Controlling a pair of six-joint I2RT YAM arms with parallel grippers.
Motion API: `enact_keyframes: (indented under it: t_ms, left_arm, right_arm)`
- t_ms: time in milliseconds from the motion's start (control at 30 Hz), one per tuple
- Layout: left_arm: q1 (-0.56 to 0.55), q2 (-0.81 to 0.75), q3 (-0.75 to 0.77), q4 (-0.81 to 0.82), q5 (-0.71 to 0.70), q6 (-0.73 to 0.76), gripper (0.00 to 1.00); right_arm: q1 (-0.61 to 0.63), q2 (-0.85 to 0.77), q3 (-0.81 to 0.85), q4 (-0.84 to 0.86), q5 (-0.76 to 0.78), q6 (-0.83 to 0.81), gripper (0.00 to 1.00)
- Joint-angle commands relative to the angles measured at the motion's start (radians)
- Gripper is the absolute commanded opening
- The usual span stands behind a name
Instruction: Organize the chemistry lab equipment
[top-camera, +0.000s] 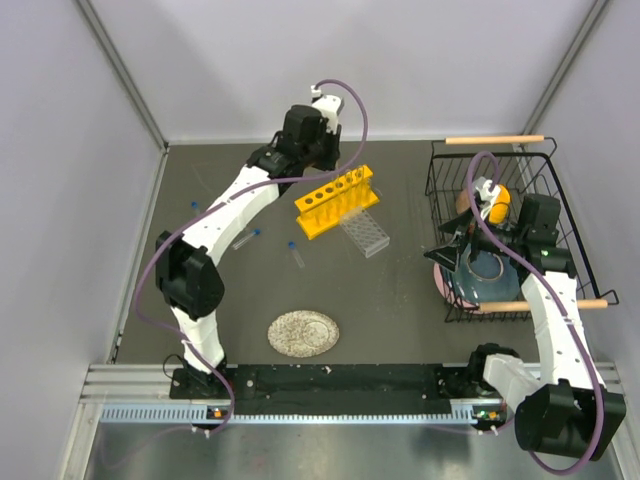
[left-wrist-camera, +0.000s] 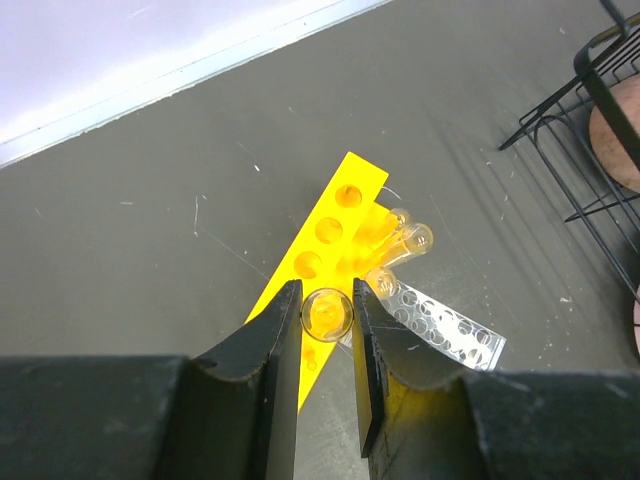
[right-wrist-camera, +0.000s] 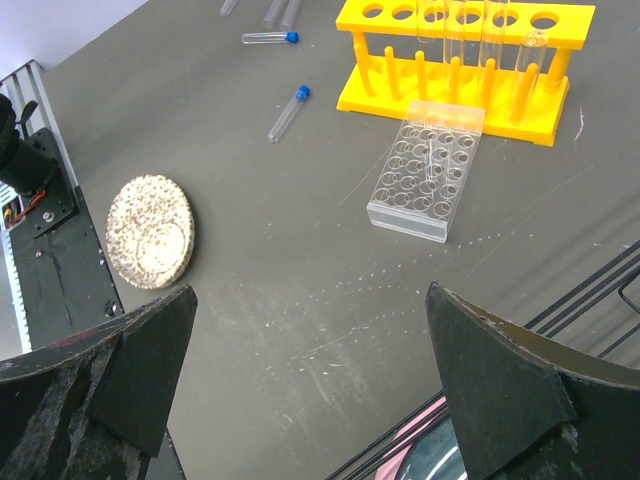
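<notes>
From my station I take the yellow rack (top-camera: 337, 202) as my landmark: it stands on the dark counter (top-camera: 400, 310), set at a slant, toward the far middle. My left pincer (left-wrist-camera: 325, 290) hangs directly over it, tilted well away from straight down, and its two fingers (left-wrist-camera: 285, 330) are drawn in close on either side of a clear glass tube (left-wrist-camera: 327, 313), pressing its rim. I see that tube end-on, with the rack's yellow showing through it. I cannot tell how far its lower end sits above the rack, or whether it has entered a hole. On the rack's top plate three round holes show unfilled in the left wrist view, and a few more clear tubes (right-wrist-camera: 490, 40) stand upright in other holes. The clear gridded rack (top-camera: 364, 232) lies just beside the yellow rack, on its side nearer the arm bases. Two blue-capped vials (top-camera: 297, 252) lie flat on the counter near the yellow rack, to its left and nearer the bases, apart from each other. The speckled plate (top-camera: 303, 333) is well apart from the yellow rack, close to the near edge. The black wire basket (top-camera: 540, 160) stands to the right of the yellow rack with a clear gap between them, and my right arm reaches over it. My right pincer (right-wrist-camera: 310, 295) is spread wide, its fingers (right-wrist-camera: 140, 370) at opposite sides of the right wrist view with nothing between them, and it looks back toward the yellow rack from above the basket's edge.
</notes>
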Motion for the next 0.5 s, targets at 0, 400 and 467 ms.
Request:
enact_keyframes:
  t_ms: [0,400,467]
  left_arm:
    - [0.003,-0.091,-0.011,0.031,-0.006,0.012,0.09]
    - [0.004,-0.099,-0.054,0.027,0.015,0.001,0.09]
    - [0.003,-0.089,-0.054,0.027,0.015,-0.002,0.09]
  right_arm:
    - [-0.010,0.001,0.006,0.044,-0.023,-0.022,0.99]
    - [-0.009,0.000,0.006,0.046,-0.020,-0.024,0.99]
    - [-0.009,-0.002,0.006,0.044,-0.020,-0.025,0.99]
